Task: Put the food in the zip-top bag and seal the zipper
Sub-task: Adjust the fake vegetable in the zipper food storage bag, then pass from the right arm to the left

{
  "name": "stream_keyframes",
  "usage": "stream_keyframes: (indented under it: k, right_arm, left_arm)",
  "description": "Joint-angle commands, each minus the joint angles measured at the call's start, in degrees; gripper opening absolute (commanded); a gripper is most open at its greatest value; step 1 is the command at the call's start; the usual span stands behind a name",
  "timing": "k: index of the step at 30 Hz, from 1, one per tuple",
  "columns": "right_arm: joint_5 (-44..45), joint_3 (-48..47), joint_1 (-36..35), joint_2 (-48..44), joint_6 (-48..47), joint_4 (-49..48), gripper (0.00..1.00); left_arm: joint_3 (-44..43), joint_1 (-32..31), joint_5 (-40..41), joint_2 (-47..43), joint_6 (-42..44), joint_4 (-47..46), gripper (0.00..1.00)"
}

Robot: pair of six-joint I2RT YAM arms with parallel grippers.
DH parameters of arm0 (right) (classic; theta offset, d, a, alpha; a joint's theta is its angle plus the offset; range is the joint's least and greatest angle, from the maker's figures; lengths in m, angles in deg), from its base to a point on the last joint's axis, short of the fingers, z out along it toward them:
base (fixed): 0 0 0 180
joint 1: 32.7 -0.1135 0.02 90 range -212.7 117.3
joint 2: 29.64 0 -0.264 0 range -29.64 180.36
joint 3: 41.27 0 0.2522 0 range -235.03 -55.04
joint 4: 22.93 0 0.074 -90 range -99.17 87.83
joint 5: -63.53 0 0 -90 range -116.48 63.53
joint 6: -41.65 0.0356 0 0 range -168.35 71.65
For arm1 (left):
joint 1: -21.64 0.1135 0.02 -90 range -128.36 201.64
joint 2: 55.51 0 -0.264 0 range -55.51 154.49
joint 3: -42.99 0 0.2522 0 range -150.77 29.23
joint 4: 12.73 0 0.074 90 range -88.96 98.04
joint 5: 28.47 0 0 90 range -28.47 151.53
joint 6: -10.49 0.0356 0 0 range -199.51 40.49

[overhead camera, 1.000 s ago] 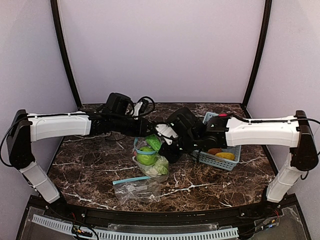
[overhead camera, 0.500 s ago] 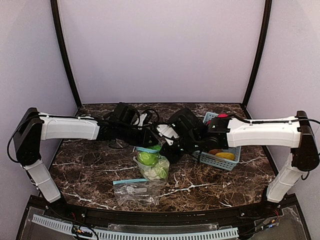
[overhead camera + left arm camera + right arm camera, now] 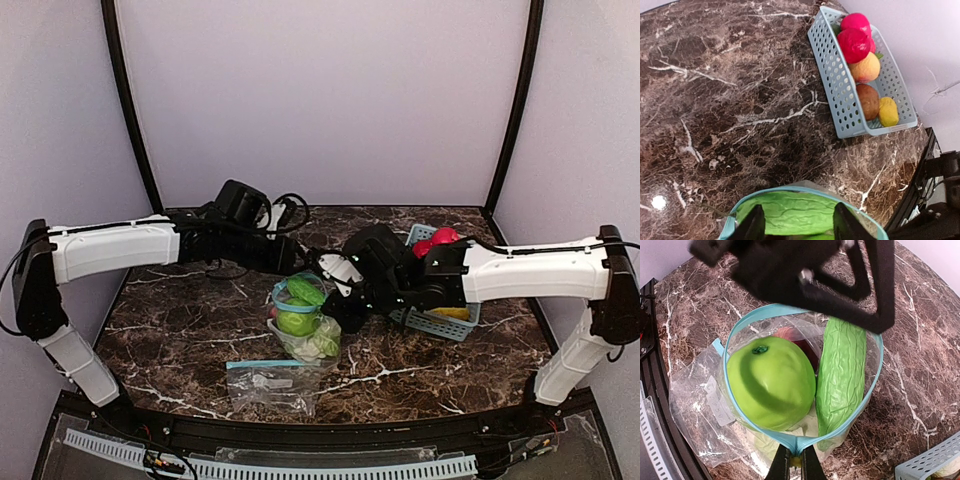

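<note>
A light-blue basket (image 3: pixel 839 95) beside the zip-top bag (image 3: pixel 724 371) holds red, orange and yellow food (image 3: pixel 855 42) (one piece brown). In the bag sit a green apple (image 3: pixel 772 385) and a long green vegetable (image 3: pixel 840 380). Above it the left gripper (image 3: pixel 799 220) gapes, while the right gripper (image 3: pixel 795 462) pinches its rim.

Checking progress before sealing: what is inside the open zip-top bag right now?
In the zip-top bag, a green apple and a long wrinkled green vegetable lie on top. A red piece shows behind the apple, mostly covered. Whatever lies deeper is mostly hidden.

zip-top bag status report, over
Right gripper shut on zip-top bag rim. Left gripper open over its mouth. Green apple, gourd inside, unsealed. More food in basket.
</note>
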Motion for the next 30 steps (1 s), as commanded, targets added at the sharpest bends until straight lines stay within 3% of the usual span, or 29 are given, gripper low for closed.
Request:
stream_keyframes:
  k: [1,7,14,23,30]
  right_arm:
    - [1.42,0.75,-0.39,-2.20,1.19,-3.84,0.00]
    - [1.67,1.29,-0.49,-2.82,1.81,-3.87,0.00]
    - [1.68,1.94,-0.54,-3.05,2.31,-3.60,0.00]
    - [2.26,2.80,-0.92,-3.79,2.65,-3.27,0.00]
    - [2.68,2.90,-0.94,-3.73,2.57,-3.25,0.00]
  left_arm:
    - [-3.68,1.19,5.29,-8.25,3.91,8.73,0.55]
    - [0.05,6.46,4.02,-12.73,4.88,12.49,0.71]
    - [6.13,9.34,-4.86,-11.55,0.99,7.80,0.75]
    - [9.27,9.36,-11.01,-6.43,-2.69,1.82,0.69]
    - [10.66,9.36,-15.00,-4.43,-5.53,-2.49,0.56]
